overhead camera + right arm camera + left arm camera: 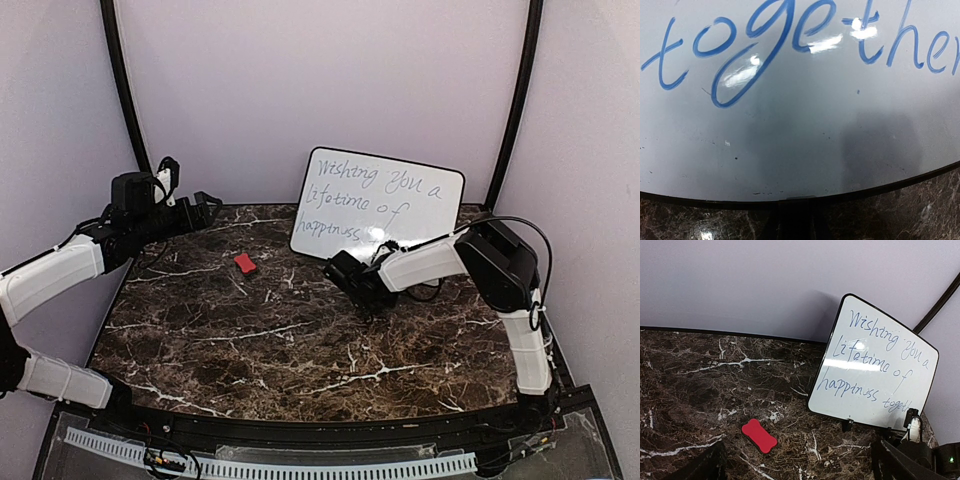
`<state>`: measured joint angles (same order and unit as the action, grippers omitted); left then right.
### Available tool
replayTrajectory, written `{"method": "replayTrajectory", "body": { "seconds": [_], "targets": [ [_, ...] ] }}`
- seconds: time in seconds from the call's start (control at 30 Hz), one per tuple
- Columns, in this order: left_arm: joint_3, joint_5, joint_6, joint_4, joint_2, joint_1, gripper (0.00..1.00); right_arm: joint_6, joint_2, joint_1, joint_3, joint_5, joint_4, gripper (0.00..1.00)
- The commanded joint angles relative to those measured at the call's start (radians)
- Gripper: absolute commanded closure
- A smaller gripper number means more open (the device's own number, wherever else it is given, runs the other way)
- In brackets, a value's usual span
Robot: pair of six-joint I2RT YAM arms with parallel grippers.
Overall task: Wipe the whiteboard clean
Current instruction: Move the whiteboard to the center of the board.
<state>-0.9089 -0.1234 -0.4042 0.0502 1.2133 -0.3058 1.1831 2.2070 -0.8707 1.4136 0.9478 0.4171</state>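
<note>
Nearest item, overhead view: white slotted strip (300,468) running along the front edge, between the two arm bases.

1. Table (250,350): dark brown marble-pattern top with white veins, carrying everything listed below.
2. Whiteboard (380,205): glossy white, thin black edge, rounded corners. It stands near the back of the table, just right of centre, tilted slightly back. Blue handwriting is intact and reads "Wishing you a lifetime of happiness together". The right wrist view sits close on its lower edge, showing the word "together" and the nearly closed right fingers at the rim.
3. Left arm (60,270): white and black, reaching in from the left and raised above the table's back left corner. Left fingers (707,466) are spread wide with nothing between them.
4. Right arm (500,270): folded in from the right, its black end low in front of the board. Right fingers (340,270): nearly closed.
5. Red eraser (245,263): small block lying flat on the table, left of the board and apart from it.
</note>
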Motion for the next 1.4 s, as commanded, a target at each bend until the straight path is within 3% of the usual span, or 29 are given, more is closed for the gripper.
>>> {"method": "replayTrajectory", "body": {
  "seconds": [0.0,0.3,0.53,0.73,1.0,1.37],
  "targets": [
    [0.010,-0.016,-0.003,-0.004,-0.012,-0.001,0.01,0.048,-0.011,-0.021,0.008,0.054,0.061,1.00],
    [0.010,-0.024,-0.010,-0.001,-0.005,-0.001,0.01,0.254,0.008,-0.101,0.044,0.043,0.263,1.00],
    [0.009,-0.019,-0.011,-0.003,0.001,-0.001,0.01,0.293,-0.010,-0.158,0.039,0.022,0.292,1.00],
    [0.008,-0.009,-0.012,-0.008,0.001,-0.001,0.01,0.291,0.000,-0.174,0.051,0.020,0.302,0.92],
    [-0.001,0.017,-0.057,-0.044,0.038,-0.001,0.01,0.160,-0.058,-0.185,0.010,-0.030,0.206,0.62],
    [-0.044,0.070,-0.208,-0.197,0.133,-0.004,0.01,-0.175,-0.195,-0.219,-0.119,-0.123,-0.052,0.28]
  ]
}}
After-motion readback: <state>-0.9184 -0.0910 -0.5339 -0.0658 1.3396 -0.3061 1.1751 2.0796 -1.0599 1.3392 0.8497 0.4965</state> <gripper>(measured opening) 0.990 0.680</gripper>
